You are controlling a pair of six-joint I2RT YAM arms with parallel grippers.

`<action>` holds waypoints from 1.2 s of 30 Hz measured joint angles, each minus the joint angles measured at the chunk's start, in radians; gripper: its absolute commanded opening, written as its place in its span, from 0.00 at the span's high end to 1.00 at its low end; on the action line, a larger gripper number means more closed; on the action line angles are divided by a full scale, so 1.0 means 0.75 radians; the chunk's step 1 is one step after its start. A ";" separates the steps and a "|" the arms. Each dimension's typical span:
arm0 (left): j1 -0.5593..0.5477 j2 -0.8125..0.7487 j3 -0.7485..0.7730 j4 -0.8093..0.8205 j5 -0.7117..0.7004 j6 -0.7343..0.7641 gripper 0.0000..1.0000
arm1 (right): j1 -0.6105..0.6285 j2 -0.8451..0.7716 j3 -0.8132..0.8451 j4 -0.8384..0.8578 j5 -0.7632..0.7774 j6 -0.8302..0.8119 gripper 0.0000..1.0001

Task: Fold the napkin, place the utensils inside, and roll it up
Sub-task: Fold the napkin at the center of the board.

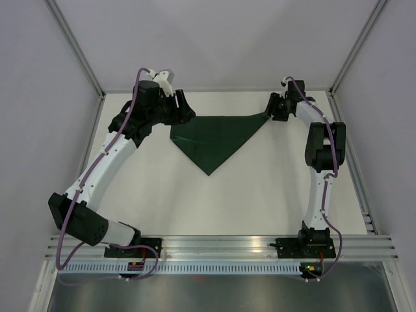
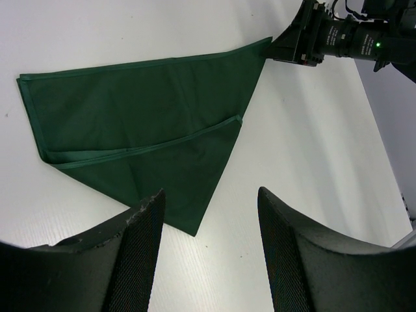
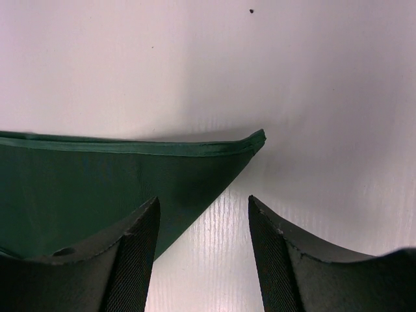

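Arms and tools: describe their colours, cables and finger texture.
Both arms, left arm and right arm, have white links with black joints; a purple cable runs along each. The left tool and right tool have black fingers with meshed inner faces.

The napkin [image 1: 214, 138] was seen as matt cloth with stitched hems, the table [image 1: 260, 195] as finely ribbed, the pads [image 2: 146, 260] of the left gripper [image 2: 209, 195] as finely grid-textured.
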 measured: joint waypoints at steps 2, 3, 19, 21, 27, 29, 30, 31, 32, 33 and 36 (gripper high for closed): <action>0.000 0.003 -0.001 0.000 0.001 -0.001 0.36 | -0.006 0.003 0.000 0.007 -0.009 0.012 0.37; 0.000 0.003 -0.001 0.001 0.002 -0.001 0.36 | -0.006 0.006 0.000 0.012 -0.014 0.018 0.37; 0.000 0.025 -0.001 0.003 0.002 -0.001 0.36 | -0.064 0.082 0.032 0.116 -0.076 0.128 0.38; 0.000 0.026 -0.001 0.004 0.002 -0.001 0.36 | -0.065 0.099 0.049 0.129 -0.080 0.151 0.40; 0.000 0.041 -0.001 0.006 0.001 -0.001 0.36 | -0.065 0.130 0.074 0.172 -0.087 0.199 0.52; 0.000 0.051 -0.001 0.006 0.002 -0.001 0.36 | -0.065 0.138 0.075 0.176 -0.090 0.212 0.56; 0.000 0.057 -0.001 0.006 0.002 -0.001 0.36 | -0.065 0.141 0.076 0.182 -0.092 0.217 0.59; 0.000 0.062 -0.001 0.006 0.002 -0.001 0.36 | -0.065 0.144 0.077 0.185 -0.093 0.221 0.60; 0.000 0.065 -0.001 0.006 0.002 -0.001 0.36 | -0.065 0.146 0.078 0.186 -0.094 0.224 0.62; 0.000 0.068 -0.001 0.006 0.002 -0.001 0.36 | -0.065 0.148 0.079 0.188 -0.097 0.227 0.63; 0.000 0.071 -0.001 0.006 0.002 -0.001 0.36 | -0.066 0.150 0.079 0.190 -0.100 0.233 0.69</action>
